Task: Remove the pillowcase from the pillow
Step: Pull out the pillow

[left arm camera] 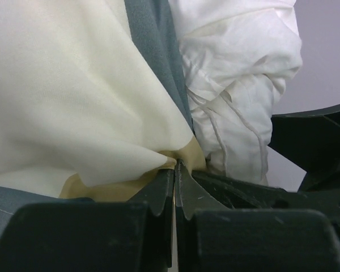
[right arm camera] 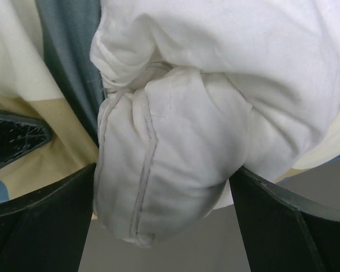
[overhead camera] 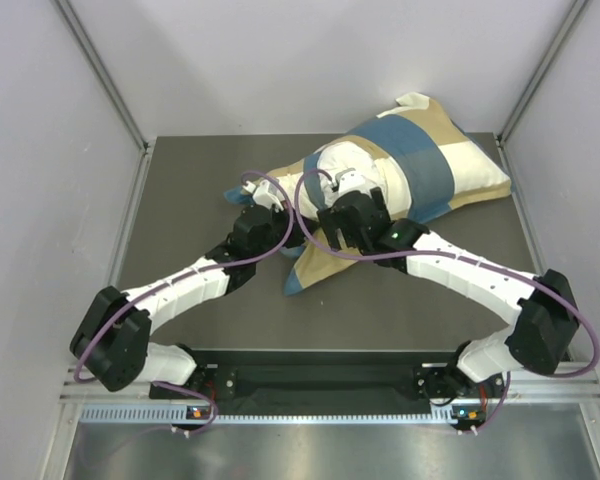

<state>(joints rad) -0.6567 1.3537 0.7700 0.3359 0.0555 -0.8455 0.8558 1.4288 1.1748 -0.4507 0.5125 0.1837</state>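
Grey surface point(overhead camera: 180, 200) boxed by pale walls; purple cables point(overhead camera: 591, 330) loop over both arms; pillowcase point(overhead camera: 430, 165) lies toward 1 o'clock on the surface, its loose tan-and-blue end trailing to centre under the right arm; white pillow point(overhead camera: 338, 160) corner bulges out of the open end near 12 o'clock; left hand point(left arm camera: 174, 170) reaches in from 8 o'clock, pinched tight on cream-tan pillowcase fabric; right hand point(right arm camera: 164, 195) comes from 4 o'clock, fingers point(right arm camera: 51, 215) spread wide, flanking the pillow corner close on both sides
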